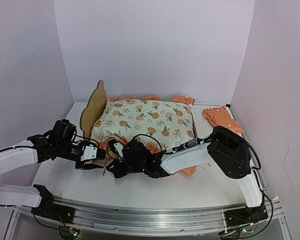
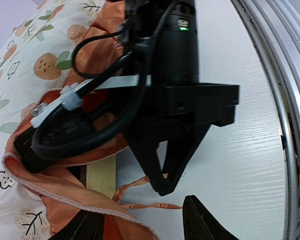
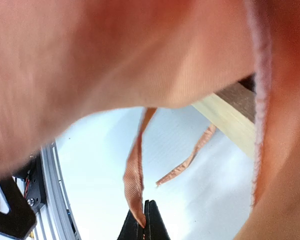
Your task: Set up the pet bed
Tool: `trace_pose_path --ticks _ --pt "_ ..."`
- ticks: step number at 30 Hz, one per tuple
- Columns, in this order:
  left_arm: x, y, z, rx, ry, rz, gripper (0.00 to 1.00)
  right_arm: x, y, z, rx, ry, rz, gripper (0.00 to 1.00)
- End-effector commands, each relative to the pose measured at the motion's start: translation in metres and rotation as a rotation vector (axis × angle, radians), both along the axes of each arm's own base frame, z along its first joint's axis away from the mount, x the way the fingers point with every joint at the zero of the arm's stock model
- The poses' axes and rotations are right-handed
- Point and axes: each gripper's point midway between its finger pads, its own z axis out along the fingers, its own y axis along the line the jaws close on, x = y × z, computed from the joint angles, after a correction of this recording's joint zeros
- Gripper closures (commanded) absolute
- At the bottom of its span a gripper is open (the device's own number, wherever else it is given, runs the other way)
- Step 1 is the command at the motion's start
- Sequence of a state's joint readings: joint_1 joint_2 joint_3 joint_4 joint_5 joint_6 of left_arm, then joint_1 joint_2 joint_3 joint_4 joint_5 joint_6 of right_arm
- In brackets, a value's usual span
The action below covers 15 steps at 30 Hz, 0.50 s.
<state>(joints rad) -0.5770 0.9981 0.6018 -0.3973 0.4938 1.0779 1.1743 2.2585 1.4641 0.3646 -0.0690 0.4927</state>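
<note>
the pet bed (image 1: 94,109) stands on the table (image 1: 65,180) with its headboard upright, and the mattress pad (image 1: 145,120) already lies across the frame. that part looks done. the small pillow (image 1: 221,119) sits on the table well apart from both pairs of jaws, beyond the far side of the bed, so placing it seems to be left. the near corner of the pad, where both arms meet, also looks unsettled: its ruffle hangs over the rail and loose ties trail onto the table.

the right gripper (image 3: 145,222) is clenched. its two fingers are pressed together, with the end of an orange ribbon tie (image 3: 134,175) pinched between the tips. the ribbon runs straight up from the jaws into the orange ruffle overhead. the bed's light wooden rail (image 3: 225,117) lies up and to the right of the jaws, apart from them, and a second tie hangs free between the rail and the jaws.

the left gripper (image 2: 140,232) is released, its dark fingers standing wide apart. some of the ruffle and a strand of tie lie in the gap, but nothing appears gripped. the right gripper's fingers are just ahead of these jaws, and the bed rail is just beyond and to their left.
</note>
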Motion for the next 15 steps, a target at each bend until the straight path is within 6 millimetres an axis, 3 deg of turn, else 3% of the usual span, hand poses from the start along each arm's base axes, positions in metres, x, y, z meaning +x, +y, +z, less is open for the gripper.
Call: trace_pose_path --ticks 1,11,15 --pt "-0.03 0.0 0.007 0.02 -0.111 -0.243 0.51 -0.009 0.009 0.049 0.08 -0.008 0.061 1.0" --pt "-0.003 -0.011 -0.015 0.086 -0.261 -0.341 0.6 -0.017 0.007 0.059 0.079 -0.034 0.12 1.0" --pt "0.019 -0.01 -0.014 0.073 -0.299 -0.341 0.61 -0.017 0.008 0.063 0.09 -0.036 0.13 1.0"
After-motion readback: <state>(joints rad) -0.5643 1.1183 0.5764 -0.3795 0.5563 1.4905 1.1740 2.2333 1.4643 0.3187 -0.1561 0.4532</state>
